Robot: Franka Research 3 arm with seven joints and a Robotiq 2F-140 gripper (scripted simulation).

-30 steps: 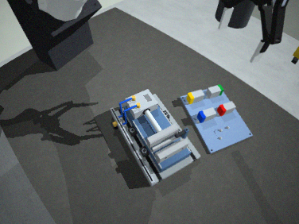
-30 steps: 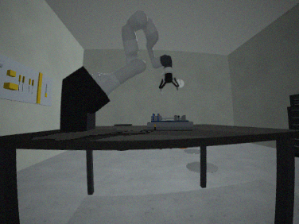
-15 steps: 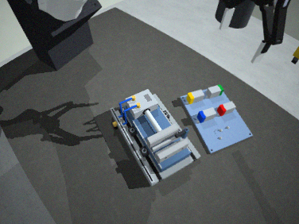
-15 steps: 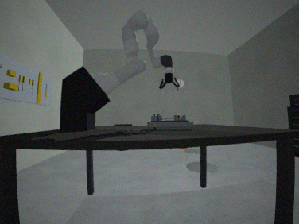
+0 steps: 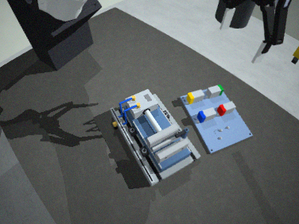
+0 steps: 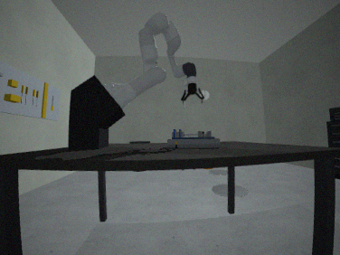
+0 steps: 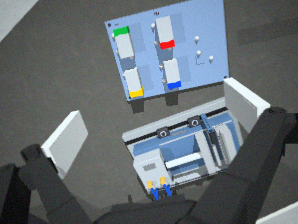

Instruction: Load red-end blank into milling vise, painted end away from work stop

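The blank with the red end (image 5: 226, 108) (image 7: 166, 33) lies flat on the blue infeed plate (image 5: 238, 133) (image 7: 212, 22), in the row farther from the vise. The milling vise (image 5: 159, 137) (image 7: 182, 152) (image 6: 194, 141) stands left of the plate, with nothing between its jaws. Blue hoses (image 5: 124, 108) mark its far end block. My gripper (image 5: 237, 44) (image 6: 192, 98) (image 7: 151, 108) is open and empty. It hangs high above the table, over the vise and the near edge of the plate.
Blanks with yellow (image 5: 195, 96) (image 7: 133, 82), green (image 5: 215, 90) (image 7: 123, 42) and blue (image 5: 206, 114) (image 7: 172, 74) ends also lie on the plate. Small pegs (image 5: 223, 129) (image 7: 199, 51) stand on its bare part. The robot's black base (image 5: 60, 32) is at the back left.
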